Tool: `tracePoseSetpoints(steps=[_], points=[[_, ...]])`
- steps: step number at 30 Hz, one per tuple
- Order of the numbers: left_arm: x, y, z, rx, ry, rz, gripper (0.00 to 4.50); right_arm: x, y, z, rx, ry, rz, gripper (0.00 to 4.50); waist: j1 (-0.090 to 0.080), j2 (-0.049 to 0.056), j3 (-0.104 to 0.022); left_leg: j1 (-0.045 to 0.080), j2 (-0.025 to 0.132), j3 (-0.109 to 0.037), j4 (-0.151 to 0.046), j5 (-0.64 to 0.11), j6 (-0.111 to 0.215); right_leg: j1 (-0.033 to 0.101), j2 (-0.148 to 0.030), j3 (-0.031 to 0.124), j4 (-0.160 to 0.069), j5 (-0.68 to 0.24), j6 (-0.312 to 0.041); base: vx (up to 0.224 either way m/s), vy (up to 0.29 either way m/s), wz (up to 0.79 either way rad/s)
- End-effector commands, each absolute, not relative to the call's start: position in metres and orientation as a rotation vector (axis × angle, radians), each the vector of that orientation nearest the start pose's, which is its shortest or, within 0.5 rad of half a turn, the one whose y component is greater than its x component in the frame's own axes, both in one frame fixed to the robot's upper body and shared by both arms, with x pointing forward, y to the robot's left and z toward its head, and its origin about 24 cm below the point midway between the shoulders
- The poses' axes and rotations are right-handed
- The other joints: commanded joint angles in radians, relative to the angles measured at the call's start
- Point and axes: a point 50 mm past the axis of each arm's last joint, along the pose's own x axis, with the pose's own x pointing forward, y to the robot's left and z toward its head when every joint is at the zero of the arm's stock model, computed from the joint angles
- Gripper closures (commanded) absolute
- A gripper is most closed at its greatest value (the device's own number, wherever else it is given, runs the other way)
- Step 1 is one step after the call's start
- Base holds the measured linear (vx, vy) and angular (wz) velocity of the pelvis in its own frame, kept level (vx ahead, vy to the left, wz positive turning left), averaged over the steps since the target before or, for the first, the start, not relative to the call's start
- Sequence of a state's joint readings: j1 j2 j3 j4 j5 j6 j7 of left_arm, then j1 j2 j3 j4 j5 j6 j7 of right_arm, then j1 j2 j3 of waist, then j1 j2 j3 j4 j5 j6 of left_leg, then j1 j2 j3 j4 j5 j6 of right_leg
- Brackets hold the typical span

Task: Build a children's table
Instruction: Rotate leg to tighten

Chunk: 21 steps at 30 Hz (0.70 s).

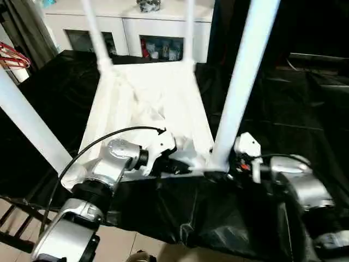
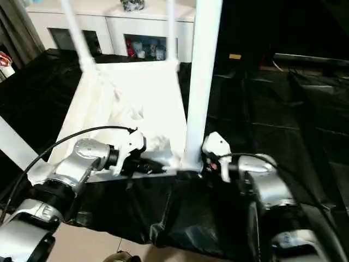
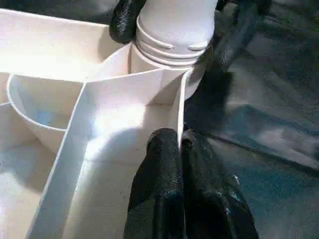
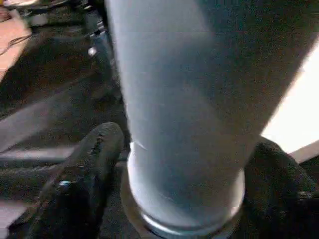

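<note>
Lying upside down on black sheeting (image 1: 305,125), the table top (image 1: 147,103) fronts a white cabinet (image 1: 131,24) at upper left; left end effector (image 3: 179,149) pinches its rim, right end effector (image 4: 184,169) straddles a leg (image 1: 240,87).

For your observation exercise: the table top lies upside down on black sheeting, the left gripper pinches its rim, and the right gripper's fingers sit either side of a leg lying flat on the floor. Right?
Not quite. The leg stands upright in the corner socket of the table top, as the left eye view shows. The left gripper and right gripper are as stated.

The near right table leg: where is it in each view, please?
Left eye view: the leg rises right of centre.
Right eye view: upright, at centre.
Left wrist view: its ribbed foot, beyond the rim.
Right wrist view: the wide tube, close up.
Shared landmark: the corner socket.
</note>
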<state>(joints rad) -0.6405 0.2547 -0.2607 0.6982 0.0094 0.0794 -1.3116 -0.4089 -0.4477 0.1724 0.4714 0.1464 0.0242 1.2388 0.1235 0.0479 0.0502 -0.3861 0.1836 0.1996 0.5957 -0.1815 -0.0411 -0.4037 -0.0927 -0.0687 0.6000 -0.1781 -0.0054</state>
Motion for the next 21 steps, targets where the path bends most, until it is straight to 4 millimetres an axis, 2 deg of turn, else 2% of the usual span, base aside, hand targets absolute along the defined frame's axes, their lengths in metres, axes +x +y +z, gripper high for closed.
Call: tracePoseSetpoints(steps=[1, 5, 6, 11, 15, 17, 18, 19, 21], points=[[0.327, 0.098, 0.07, 0.282, 0.327, -1.458, 4.5, 0.277, -0.153, 0.038, -0.224, 0.36, 1.449, 1.23, -0.003, -0.019, -0.069, 0.018, 0.054, -0.022, -0.066, -0.173, 0.105, 0.047, -0.065, 0.041, -0.064, -0.19, -0.249, 0.0, 0.0, 0.0], [0.326, 0.1, 0.071, 0.283, 0.335, -1.476, 4.5, 0.277, -0.153, 0.039, -0.236, 0.378, 1.463, 1.43, -0.002, -0.021, -0.068, 0.02, 0.054, -0.022, -0.067, -0.173, 0.098, 0.046, -0.066, 0.041, -0.066, -0.208, -0.245, 0.0, 0.0, 0.0], [0.326, 0.1, 0.071, 0.283, 0.335, -1.477, 4.5, 0.277, -0.153, 0.039, -0.239, 0.379, 1.46, 1.63, -0.002, -0.021, -0.069, 0.019, 0.054, -0.022, -0.066, -0.17, 0.097, 0.046, -0.066, 0.041, -0.065, -0.204, -0.246, 0.0, 0.0, 0.0], [0.328, 0.097, 0.072, 0.282, 0.311, -1.451, 4.5, 0.281, -0.149, 0.038, -0.217, 0.355, 1.409, 1.76, -0.003, -0.022, -0.068, 0.019, 0.054, -0.022, -0.066, -0.169, 0.096, 0.047, -0.065, 0.04, -0.066, -0.204, -0.246, 0.0, 0.0, 0.0], [0.332, 0.091, 0.072, 0.292, 0.279, -1.382, 4.5, 0.289, -0.147, 0.036, -0.211, 0.323, 1.283, 1.79, -0.008, -0.023, -0.066, 0.019, 0.052, -0.023, -0.069, -0.189, 0.081, 0.046, -0.065, 0.039, -0.071, -0.245, -0.235, 0.0, 0.0, 0.0], [0.335, 0.085, 0.073, 0.282, 0.26, -1.32, 4.5, 0.298, -0.147, 0.032, -0.218, 0.311, 1.138, 1.8, -0.012, -0.021, -0.066, 0.02, 0.053, -0.024, -0.07, -0.193, 0.073, 0.044, -0.067, 0.041, -0.072, -0.257, -0.23, 0.0, 0.0, 0.0], [0.335, 0.085, 0.073, 0.282, 0.26, -1.32, 4.5, 0.298, -0.147, 0.032, -0.218, 0.311, 1.138, 1.81, -0.018, -0.022, -0.065, 0.019, 0.05, -0.025, -0.072, -0.202, 0.061, 0.045, -0.066, 0.039, -0.074, -0.271, -0.227, 0.0, 0.0, 0.0], [0.338, 0.08, 0.072, 0.278, 0.253, -1.267, 4.5, 0.307, -0.148, 0.026, -0.21, 0.334, 0.991, 1.81, -0.023, -0.024, -0.065, 0.017, 0.048, -0.027, -0.072, -0.201, 0.054, 0.048, -0.066, 0.038, -0.074, -0.279, -0.221, 0.0, 0.0, 0.0], [0.338, 0.078, 0.071, 0.275, 0.253, -1.254, 4.5, 0.309, -0.149, 0.024, -0.209, 0.343, 0.952, 1.81, -0.034, -0.024, -0.064, 0.019, 0.046, -0.027, -0.073, -0.213, 0.046, 0.046, -0.066, 0.038, -0.078, -0.298, -0.216, 0.0, 0.0, 0.0]])
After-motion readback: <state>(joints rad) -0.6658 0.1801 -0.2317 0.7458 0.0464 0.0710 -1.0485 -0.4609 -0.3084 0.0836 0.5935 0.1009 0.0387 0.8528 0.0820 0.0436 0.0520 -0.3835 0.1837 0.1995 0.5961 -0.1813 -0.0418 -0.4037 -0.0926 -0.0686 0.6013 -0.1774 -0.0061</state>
